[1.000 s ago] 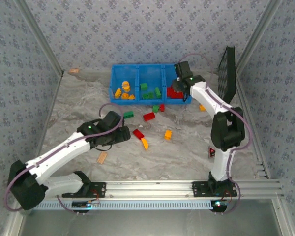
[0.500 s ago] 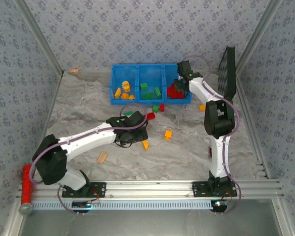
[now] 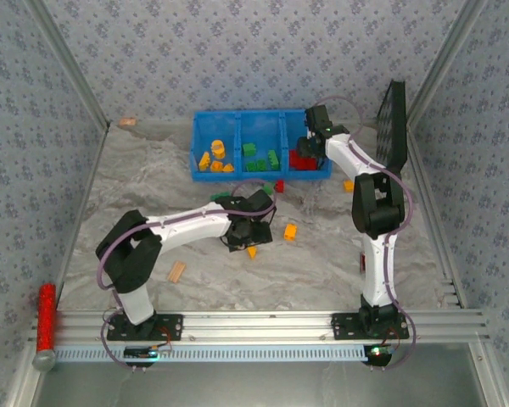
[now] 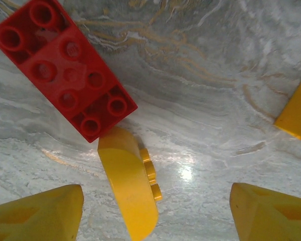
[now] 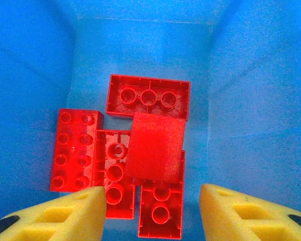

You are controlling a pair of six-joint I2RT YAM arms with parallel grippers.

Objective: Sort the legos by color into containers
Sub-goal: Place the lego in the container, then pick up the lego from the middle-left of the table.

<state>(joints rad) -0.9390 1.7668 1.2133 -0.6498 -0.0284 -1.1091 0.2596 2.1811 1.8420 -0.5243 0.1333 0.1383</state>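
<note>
Yellow lego (image 4: pixel 126 188) lies loose between parted left jaws

Left gripper (image 3: pixel 244 234) has swept right across the table (image 3: pixel 322 271) and now straddles a yellow curved brick (image 4: pixel 128 186) beside a red brick (image 4: pixel 60 65), uncovering a red glittery cylinder (image 3: pixel 46 315) at the near-left corner. Right gripper (image 5: pixel 153 213) has parted its jaws over the rightmost blue compartment (image 5: pixel 236 75).

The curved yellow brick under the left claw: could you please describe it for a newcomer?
From the bright blue plastic bin at the far side, come nearer to the left claw. Below it lies the curved yellow plastic brick, at the corner of a red rectangular brick; it alone has a rounded back.
</note>
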